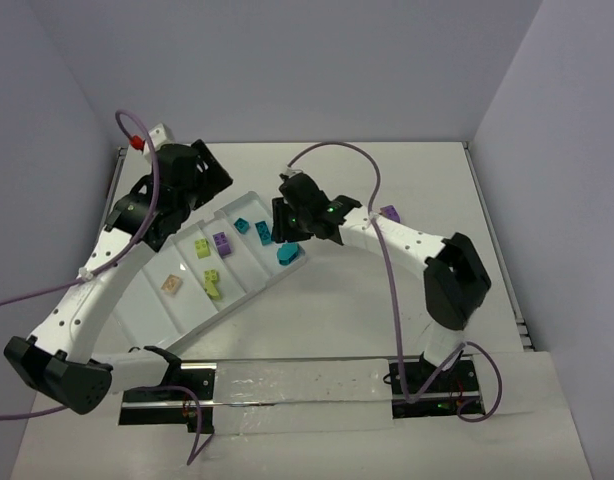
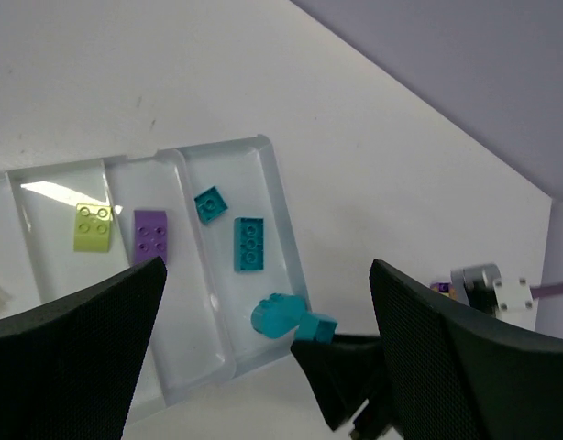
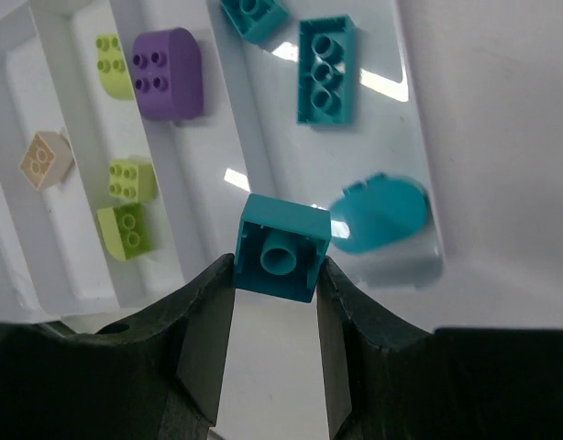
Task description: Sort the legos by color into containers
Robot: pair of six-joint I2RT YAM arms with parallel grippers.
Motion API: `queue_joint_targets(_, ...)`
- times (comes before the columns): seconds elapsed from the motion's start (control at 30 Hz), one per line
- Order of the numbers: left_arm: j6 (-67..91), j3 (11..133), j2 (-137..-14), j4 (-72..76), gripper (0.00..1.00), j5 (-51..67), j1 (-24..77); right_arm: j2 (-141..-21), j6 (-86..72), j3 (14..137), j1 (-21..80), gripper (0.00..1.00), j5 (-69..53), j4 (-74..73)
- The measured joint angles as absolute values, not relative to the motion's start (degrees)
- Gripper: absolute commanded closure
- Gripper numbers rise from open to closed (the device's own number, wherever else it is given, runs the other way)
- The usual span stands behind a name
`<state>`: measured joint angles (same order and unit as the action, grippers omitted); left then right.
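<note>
The containers are one long white tray (image 1: pixel 177 318) split into side-by-side compartments. Its end compartment holds a small teal brick (image 2: pixel 209 204), a long teal brick (image 2: pixel 248 244) and a rounded teal brick (image 3: pixel 380 213). A purple brick (image 3: pixel 167 73), lime bricks (image 3: pixel 132 179) and a beige brick (image 3: pixel 45 159) lie in the compartments beyond. My right gripper (image 3: pixel 277 268) is shut on a square teal brick (image 3: pixel 281 246), hollow side toward the camera, just above the tray's near rim beside the rounded brick. My left gripper (image 2: pixel 268 268) hangs open over the tray's far side, empty.
A loose purple brick (image 1: pixel 390 212) lies on the white table beside the right forearm. Grey walls close in the table at the back and both sides. The left arm (image 1: pixel 97 270) arcs along the tray's left edge.
</note>
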<state>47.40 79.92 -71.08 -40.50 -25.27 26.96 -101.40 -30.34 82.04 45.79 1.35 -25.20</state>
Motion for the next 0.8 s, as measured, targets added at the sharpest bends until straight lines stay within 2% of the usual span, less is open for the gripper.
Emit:
queue_joint_targets(0.07, 47.68, 77.8, -69.47, -40.94, 0.01, -25.13, 26.5, -104.95, -29.82, 84.39, 45.89, 0.31, 0.58, -24.06)
queue_joint_targets(0.17, 47.9, 75.55, -68.54, -41.19, 0.01, -24.83, 26.09, -108.54, -28.98, 86.69, 45.9, 0.21, 0.18, -23.62)
queue_joint_targets(0.4, 48.02, 73.49, -67.87, -41.91, 0.01, -24.55, 26.04, -110.44, -27.97, 89.37, 45.68, 0.19, 3.76, -23.84)
queue_joint_targets(0.53, 47.77, 71.85, -65.88, -41.56, 0.01, -23.83, 26.03, -104.6, -27.2, 82.85, 43.69, 0.19, 7.34, -21.62)
queue_joint_targets(0.8, 46.23, 70.08, -64.12, -40.26, 0.01, -22.0, 25.69, -89.71, -16.93, 72.01, 26.69, 0.17, 14.95, -17.89)
